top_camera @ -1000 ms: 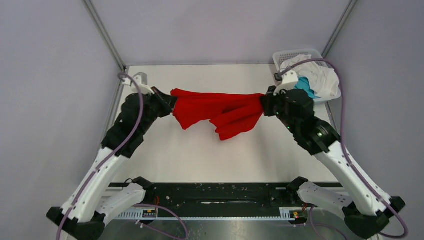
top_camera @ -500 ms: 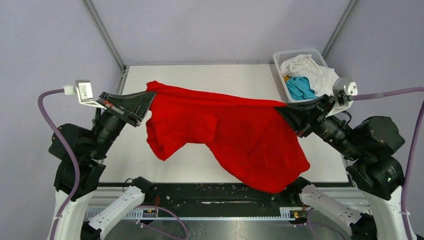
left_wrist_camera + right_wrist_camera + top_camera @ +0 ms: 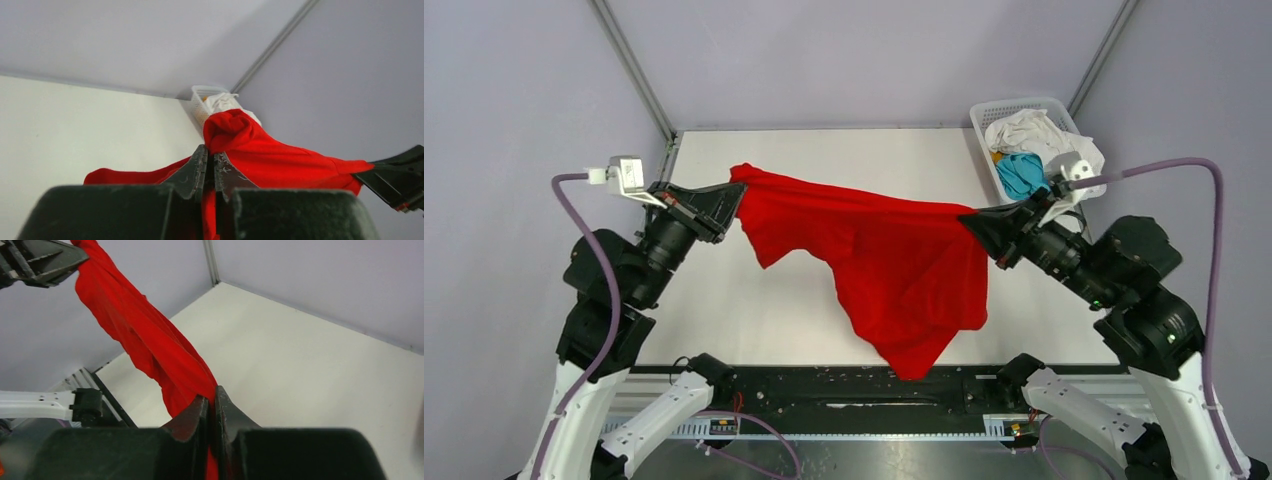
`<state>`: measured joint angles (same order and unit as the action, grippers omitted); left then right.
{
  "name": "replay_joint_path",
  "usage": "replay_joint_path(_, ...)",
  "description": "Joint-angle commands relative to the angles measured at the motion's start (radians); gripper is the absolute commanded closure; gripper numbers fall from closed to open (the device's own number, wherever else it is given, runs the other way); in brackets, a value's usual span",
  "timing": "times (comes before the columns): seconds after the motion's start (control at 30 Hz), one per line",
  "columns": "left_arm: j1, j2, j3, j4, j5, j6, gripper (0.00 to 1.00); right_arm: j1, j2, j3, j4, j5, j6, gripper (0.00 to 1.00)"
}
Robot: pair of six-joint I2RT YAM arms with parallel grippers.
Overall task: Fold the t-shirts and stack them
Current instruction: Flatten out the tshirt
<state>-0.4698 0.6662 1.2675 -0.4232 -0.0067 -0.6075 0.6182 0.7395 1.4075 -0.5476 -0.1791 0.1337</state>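
Both left gripper (image 3: 724, 205) and right gripper (image 3: 972, 222) are clamped on the red t-shirt (image 3: 884, 260), stretched aloft for spreading; flat lowering is needed next.

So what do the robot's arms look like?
The left arm and right arm are white low down and chunky black higher up. A purple cable loops along each. The left claw and right claw each have two flat, pointy black fingers, with a little white box behind.

The red t-shirt (image 3: 884, 255) hangs unfolded, clamped between left tool (image 3: 736, 196) and right tool (image 3: 967, 217). The white t-shirt (image 3: 1034, 132) and teal t-shirt (image 3: 1021, 172) lie crumpled beyond the right tool.
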Motion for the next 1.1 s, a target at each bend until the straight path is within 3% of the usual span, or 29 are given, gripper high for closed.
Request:
replay_joint_path(0.0,0.028,-0.009,-0.049,0.054,-0.306,0.021,1.00,-0.022,0.011,-0.039,0.011,0.187,-0.053,1.00)
replay_joint_path(0.3,0.034,0.204,-0.138,0.079,-0.468,0.014,0.98,-0.049,0.227,-0.127,0.085,0.398,-0.114,1.00)
replay_joint_path(0.4,0.085,0.364,-0.116,0.073,-0.475,-0.011,0.98,-0.160,0.378,-0.122,0.135,0.291,-0.091,1.00)
replay_joint_path(0.47,0.153,0.500,-0.097,0.119,-0.391,-0.024,0.94,-0.240,0.515,-0.100,0.179,0.157,-0.073,1.00)
replay_joint_path(0.5,0.184,0.577,-0.078,0.146,-0.371,-0.025,0.90,-0.264,0.588,-0.071,0.196,0.111,-0.078,1.00)
replay_joint_path(0.53,0.215,0.688,-0.036,0.188,-0.331,-0.009,0.79,-0.279,0.675,-0.036,0.211,0.077,-0.095,0.98)
replay_joint_path(0.57,0.234,0.786,0.017,0.192,-0.299,0.005,0.63,-0.286,0.766,0.013,0.222,0.067,-0.118,0.97)
replay_joint_path(0.6,0.252,0.883,0.098,0.173,-0.242,0.017,0.35,-0.290,0.853,0.077,0.220,0.079,-0.128,0.95)
replay_joint_path(0.63,0.265,0.971,0.180,0.128,-0.198,0.017,0.12,-0.295,0.950,0.155,0.195,0.103,-0.129,0.87)
replay_joint_path(0.67,0.272,1.055,0.275,0.072,-0.169,0.010,0.04,-0.304,1.080,0.291,0.121,0.140,-0.129,0.68)
replay_joint_path(0.7,0.274,1.120,0.386,0.016,-0.137,0.011,0.01,-0.313,1.163,0.404,0.037,0.164,-0.124,0.56)
replay_joint_path(0.77,0.274,1.207,0.470,-0.063,-0.074,0.011,0.01,-0.322,1.295,0.596,-0.129,0.215,-0.085,0.33)
replay_joint_path(0.8,0.274,1.217,0.462,-0.064,-0.036,0.013,0.01,-0.322,1.323,0.638,-0.181,0.228,-0.082,0.18)
replay_joint_path(0.87,0.273,1.188,0.383,-0.025,0.015,0.014,0.01,-0.322,1.311,0.595,-0.167,0.257,-0.061,0.02)
replay_joint_path(1.07,0.242,1.058,0.072,0.128,0.225,0.049,0.01,-0.323,1.022,0.141,0.052,0.407,0.047,0.00)
